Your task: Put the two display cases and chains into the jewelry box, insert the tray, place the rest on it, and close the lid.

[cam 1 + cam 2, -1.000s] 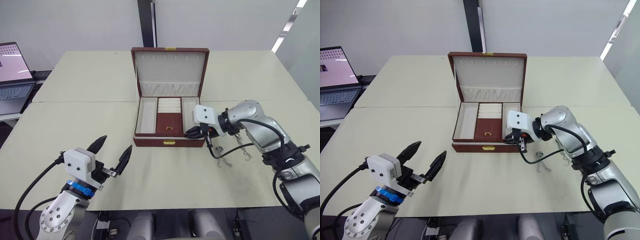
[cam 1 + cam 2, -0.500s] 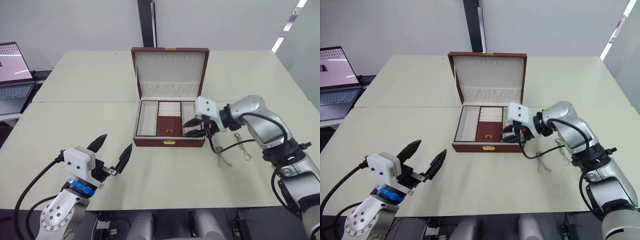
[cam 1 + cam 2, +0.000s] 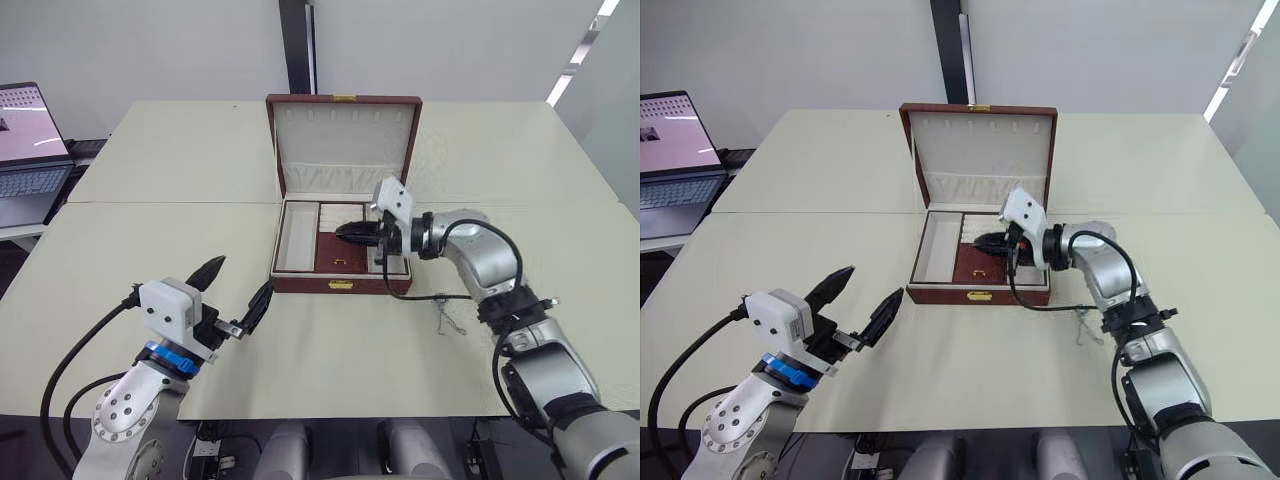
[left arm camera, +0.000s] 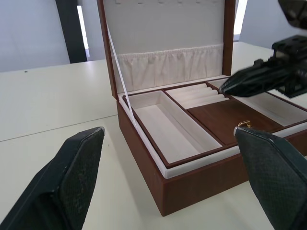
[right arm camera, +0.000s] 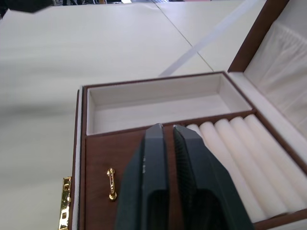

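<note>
Jewelry box sits mid-table with its lid standing upright, and the tray is seated in it, gold pull showing on the brown centre section. From the head camera, the right gripper reaches in over the tray from the box's right side, fingers pressed together with nothing between them. Chains lie on the table just right of the box, near the right arm. Down at the near left, the left gripper hovers above the table, fingers spread wide and empty, well apart from the box. A laptop sits off at the far left.

Over to the left wrist camera: the left fingers are splayed at either side, the box straight ahead, and the right gripper pokes in above the tray's ring rolls.

Right wrist camera now: the two fingers are closed side by side directly above the brown centre panel, the gold pull just beside them, the long cream compartment beyond.
</note>
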You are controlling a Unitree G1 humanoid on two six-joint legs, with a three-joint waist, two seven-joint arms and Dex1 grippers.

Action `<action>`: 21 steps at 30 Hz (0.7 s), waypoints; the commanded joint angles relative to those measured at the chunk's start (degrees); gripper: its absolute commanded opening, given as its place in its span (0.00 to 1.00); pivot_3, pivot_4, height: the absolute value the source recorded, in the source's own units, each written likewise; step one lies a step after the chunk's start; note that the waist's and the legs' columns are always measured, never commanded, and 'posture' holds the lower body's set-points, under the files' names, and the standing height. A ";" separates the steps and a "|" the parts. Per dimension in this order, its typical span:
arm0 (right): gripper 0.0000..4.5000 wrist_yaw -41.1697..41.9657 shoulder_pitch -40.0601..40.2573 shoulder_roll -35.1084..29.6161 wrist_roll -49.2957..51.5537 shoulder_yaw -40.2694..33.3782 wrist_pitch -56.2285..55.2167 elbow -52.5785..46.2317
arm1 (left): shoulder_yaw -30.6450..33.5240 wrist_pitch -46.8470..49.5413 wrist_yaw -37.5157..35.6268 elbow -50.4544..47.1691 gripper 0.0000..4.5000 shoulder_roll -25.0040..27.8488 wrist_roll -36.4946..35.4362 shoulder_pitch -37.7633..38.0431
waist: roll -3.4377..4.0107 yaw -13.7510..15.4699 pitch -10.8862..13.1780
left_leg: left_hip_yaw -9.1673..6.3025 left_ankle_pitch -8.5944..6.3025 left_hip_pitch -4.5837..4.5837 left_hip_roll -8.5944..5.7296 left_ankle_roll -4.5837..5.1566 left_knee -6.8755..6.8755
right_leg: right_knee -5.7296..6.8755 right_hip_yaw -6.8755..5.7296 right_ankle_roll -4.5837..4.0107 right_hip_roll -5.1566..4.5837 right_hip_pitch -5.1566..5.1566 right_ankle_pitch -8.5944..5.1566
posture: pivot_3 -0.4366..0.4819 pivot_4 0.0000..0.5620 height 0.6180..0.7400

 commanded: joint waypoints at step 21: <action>0.55 3.02 17.59 -21.25 13.34 -23.64 7.50 -12.78 | 11.29 1.61 -12.04 16.76 1.00 11.17 -7.40 -4.23 | -0.01 0.23 -0.01 | -0.04 -0.01 -0.02 -0.01 0.02 -0.02 | -0.05 -0.05 0.00 -0.01 0.04 0.00 | 0.48 0.27 1.00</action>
